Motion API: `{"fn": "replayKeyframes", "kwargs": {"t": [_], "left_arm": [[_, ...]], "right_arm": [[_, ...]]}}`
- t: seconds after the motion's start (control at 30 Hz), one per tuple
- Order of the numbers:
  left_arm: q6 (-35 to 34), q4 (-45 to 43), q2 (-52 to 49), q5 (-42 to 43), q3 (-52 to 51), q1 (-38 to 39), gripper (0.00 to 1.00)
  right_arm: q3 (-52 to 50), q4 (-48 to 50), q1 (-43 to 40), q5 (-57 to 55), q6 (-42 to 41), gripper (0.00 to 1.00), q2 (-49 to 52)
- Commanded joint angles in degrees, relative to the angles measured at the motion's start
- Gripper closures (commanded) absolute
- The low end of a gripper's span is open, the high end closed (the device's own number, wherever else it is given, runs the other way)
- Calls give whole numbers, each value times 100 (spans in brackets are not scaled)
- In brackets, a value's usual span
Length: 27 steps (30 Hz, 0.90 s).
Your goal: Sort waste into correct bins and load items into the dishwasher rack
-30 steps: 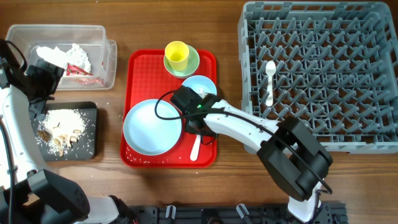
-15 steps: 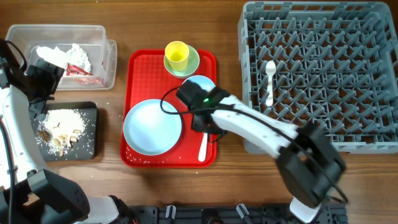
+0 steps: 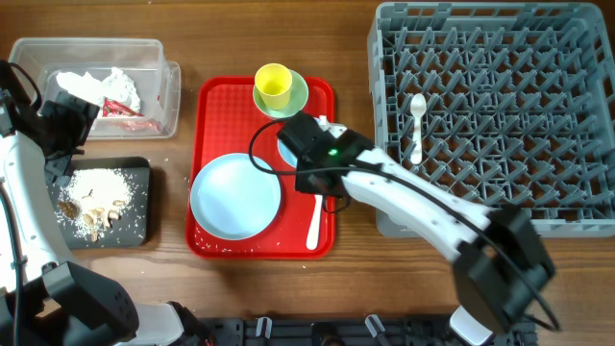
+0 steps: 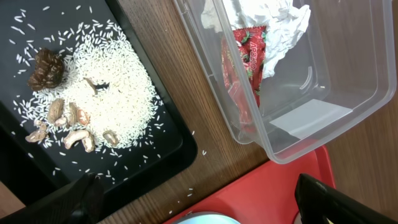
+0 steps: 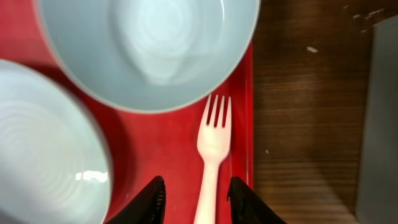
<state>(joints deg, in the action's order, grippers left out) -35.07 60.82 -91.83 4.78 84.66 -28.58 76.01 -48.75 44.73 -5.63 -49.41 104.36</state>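
My right gripper (image 5: 198,202) is open and hovers low over the red tray, with the white fork's (image 5: 214,144) handle lying between its fingers; in the overhead view the gripper (image 3: 314,185) sits over the light blue bowl (image 3: 291,144). The bowl (image 5: 149,50) and the light blue plate (image 5: 50,149) lie on the tray, as does the fork (image 3: 314,223). The yellow cup (image 3: 274,85) stands in the pale green bowl (image 3: 296,100). The white spoon (image 3: 416,125) lies in the grey rack (image 3: 577,58). My left gripper (image 4: 199,208) is open and empty.
The clear tub (image 4: 348,93) holds white napkins (image 4: 273,18) and a red wrapper (image 4: 245,68). The black tray (image 4: 155,155) holds rice and brown scraps (image 4: 68,118). The red tray (image 3: 216,96) lies between the bins and the rack. Stray rice grains lie on the wood.
My right arm has risen over the red tray. The fork has slid right and straightened along the tray's edge. The left arm has not moved.
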Motion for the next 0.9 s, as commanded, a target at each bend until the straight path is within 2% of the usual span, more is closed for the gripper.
{"fn": "replayKeyframes", "kwargs": {"t": [0.0, 0.43, 0.47, 0.6, 0.77, 0.87], "left_arm": [[-13, 0, -17, 9, 63, -31, 0], [-13, 0, -17, 9, 63, -31, 0], [-13, 0, -17, 9, 63, -31, 0], [-13, 0, -17, 7, 63, -31, 0], [-13, 0, -17, 9, 63, -31, 0], [-13, 0, -17, 9, 63, -31, 0]], "right_arm": [[-59, 144, 4, 109, -31, 61, 605], [-61, 188, 9, 225, -28, 54, 1272], [-61, 205, 9, 223, -26, 57, 1281], [-59, 232, 9, 225, -28, 80, 1281], [-28, 195, 7, 232, -26, 91, 1274], [72, 79, 7, 232, -9, 91, 1250]]}}
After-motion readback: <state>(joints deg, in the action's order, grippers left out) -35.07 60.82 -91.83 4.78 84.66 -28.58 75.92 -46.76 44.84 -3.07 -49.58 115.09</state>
